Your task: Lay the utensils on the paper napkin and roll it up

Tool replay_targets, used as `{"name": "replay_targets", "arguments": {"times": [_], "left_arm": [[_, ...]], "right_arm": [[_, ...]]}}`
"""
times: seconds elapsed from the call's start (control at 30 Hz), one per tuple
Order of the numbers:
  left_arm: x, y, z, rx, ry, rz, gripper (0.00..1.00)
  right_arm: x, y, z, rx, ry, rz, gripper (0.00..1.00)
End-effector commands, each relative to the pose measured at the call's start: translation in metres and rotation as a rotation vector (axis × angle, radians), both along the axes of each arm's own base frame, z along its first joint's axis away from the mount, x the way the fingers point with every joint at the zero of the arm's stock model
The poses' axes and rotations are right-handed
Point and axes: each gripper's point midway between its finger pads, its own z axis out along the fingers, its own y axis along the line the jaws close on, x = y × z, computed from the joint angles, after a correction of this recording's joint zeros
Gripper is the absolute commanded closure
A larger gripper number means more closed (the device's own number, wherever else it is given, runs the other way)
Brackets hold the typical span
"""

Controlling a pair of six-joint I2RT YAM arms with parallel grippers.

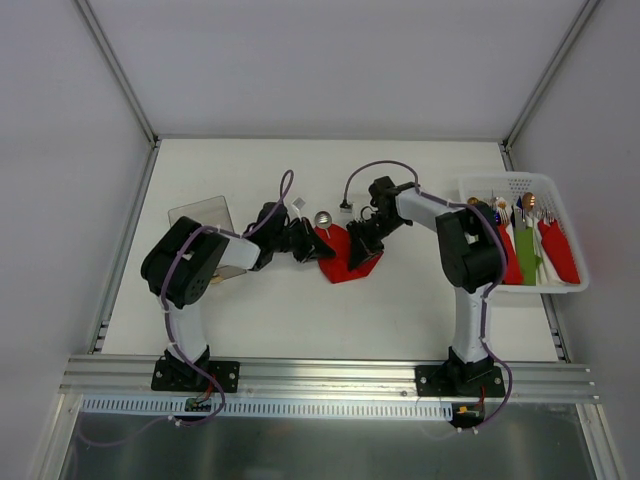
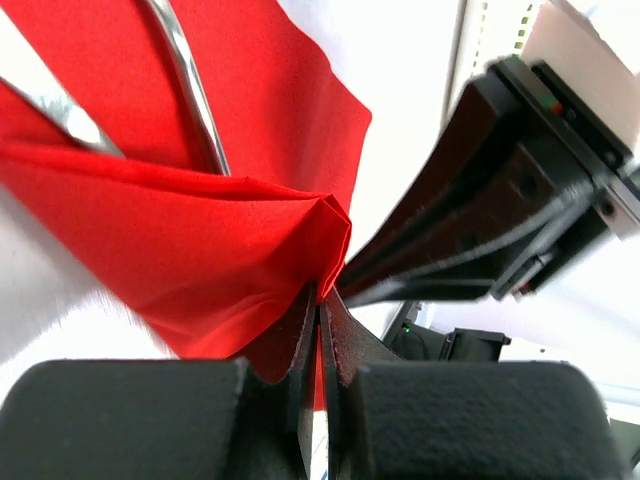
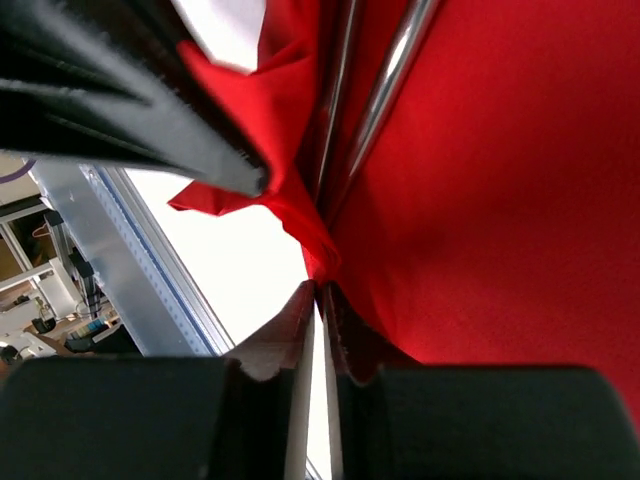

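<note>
Left claw [image 2: 320, 312], black-fingered, is pinched flat on a fold of the thin red paper napkin [image 2: 200, 240] — it should handle light, limp and tearable, best held at its edge. Slim shiny silver metal utensils [image 2: 196, 100], likely stiff and slippery, lie on it just beyond the tips. Right claw [image 3: 320, 295] faces it, wrist low, likewise nipping the napkin's rim.

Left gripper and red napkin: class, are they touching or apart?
Touching. The left wrist view shows the left gripper shut, pinching a fold of the red napkin.
</note>
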Motion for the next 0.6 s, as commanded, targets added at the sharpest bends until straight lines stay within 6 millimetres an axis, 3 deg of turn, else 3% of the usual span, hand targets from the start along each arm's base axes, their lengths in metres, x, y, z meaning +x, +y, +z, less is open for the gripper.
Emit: {"name": "replay_targets", "arguments": {"times": [0.0,0.17,0.57], "left_arm": [[0.004,0.003,0.031,-0.063,-0.087,0.005,1.00],[-0.001,0.010,0.032,-0.068,-0.092,0.014,1.00],[-0.007,0.012,0.050,-0.118,-0.148,0.005,1.00]], "right_arm": [[0.010,0.009,0.004,0.007,-0.014,-0.005,0.91],[0.010,0.011,0.001,0.012,0.007,-0.011,1.00],[0.019,0.018,-0.003,0.005,0.019,-0.027,1.00]]}}
